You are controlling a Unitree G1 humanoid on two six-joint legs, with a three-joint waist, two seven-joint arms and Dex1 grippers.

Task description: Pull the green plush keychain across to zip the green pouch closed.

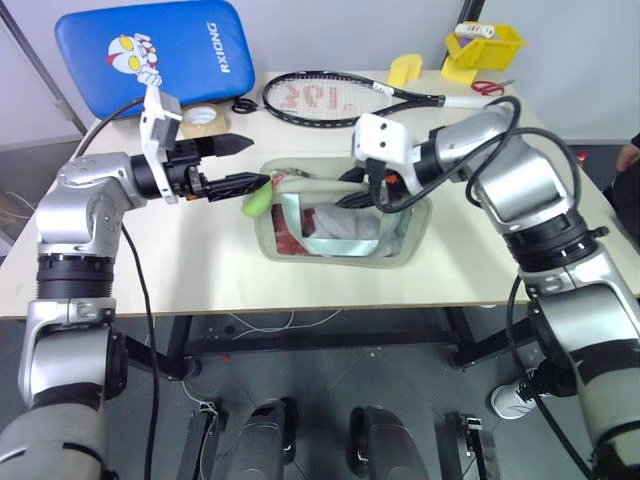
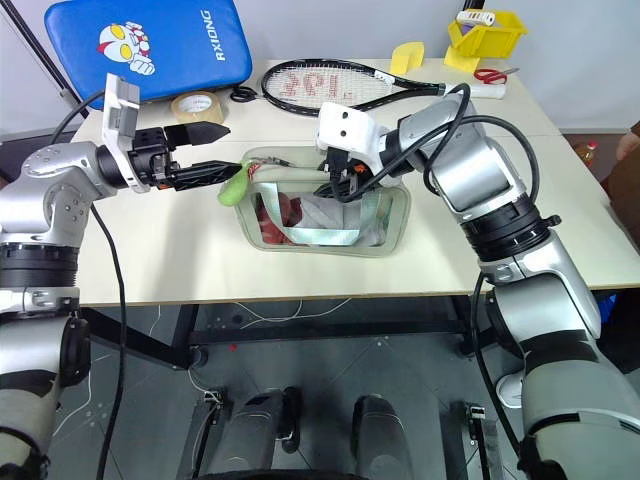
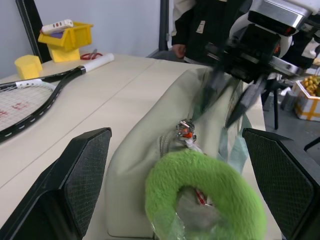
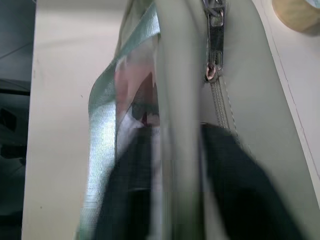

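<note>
**Even indoor light, with blur close to the wrist cameras**

Soft, diffuse light is falling evenly across the pale tabletop (image 1: 200, 270), seemingly from overhead, and shadows under the things on it are staying faint and short. The floor beneath is sitting much darker. The blue pad (image 1: 150, 55) is carrying a mild sheen, but no harsh glare is showing. Both head views are rendering sharply, with slight bending of straight lines towards the edges. In the left wrist view the green plush keychain (image 3: 205, 192) is sitting soft and out of focus, and the right end effector (image 3: 235, 100) is smearing, possibly from motion. The right wrist view is blurring heavily near the lens, where the green pouch (image 4: 250, 100) is sharpening only farther off.
</note>
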